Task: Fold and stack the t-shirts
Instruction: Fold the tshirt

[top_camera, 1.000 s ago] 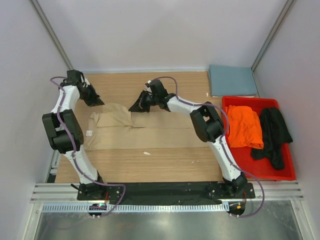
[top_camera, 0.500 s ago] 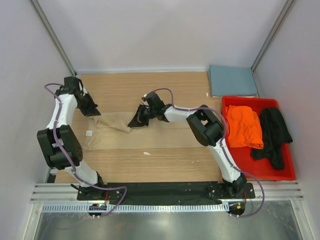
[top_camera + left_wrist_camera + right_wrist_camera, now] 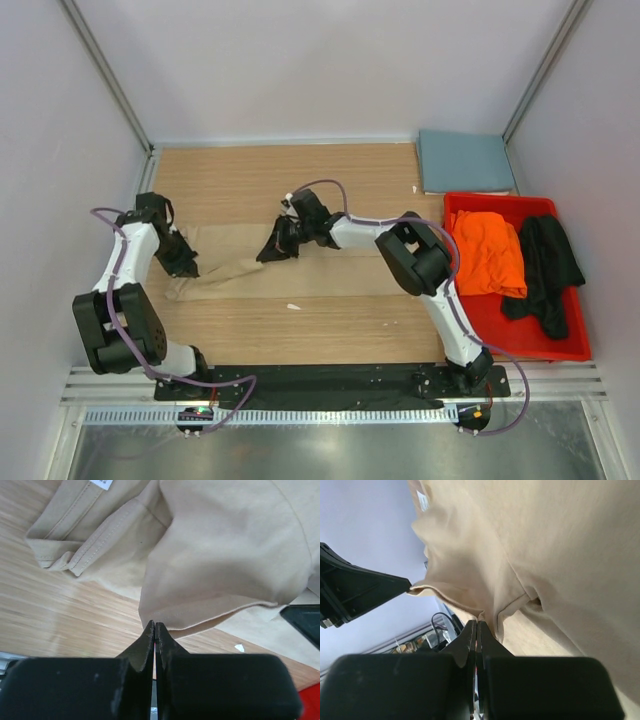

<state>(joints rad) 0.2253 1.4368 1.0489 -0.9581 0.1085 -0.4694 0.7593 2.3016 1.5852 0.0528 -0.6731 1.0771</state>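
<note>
The tan-beige t-shirt [image 3: 330, 275] lies as a long band across the middle of the table, its left part bunched and lifted. My left gripper [image 3: 188, 270] is shut on a hem of the tan cloth [image 3: 225, 545] at the shirt's left end. My right gripper [image 3: 266, 257] is shut on a fold of the same cloth [image 3: 560, 545] a little to the right of it. The orange t-shirt [image 3: 487, 250] and the black t-shirt [image 3: 545, 265] lie crumpled in the red bin [image 3: 520, 345]. The slate blue-grey t-shirt [image 3: 465, 160] lies folded flat at the back right corner.
The red bin takes up the table's right side. A small white scrap [image 3: 293, 306] lies on the wood in front of the tan shirt. Grey walls close in the left, back and right of the table.
Both grippers have come toward the near edge, pulling the tan shirt's far left part with them. That part now lies over the rest.
</note>
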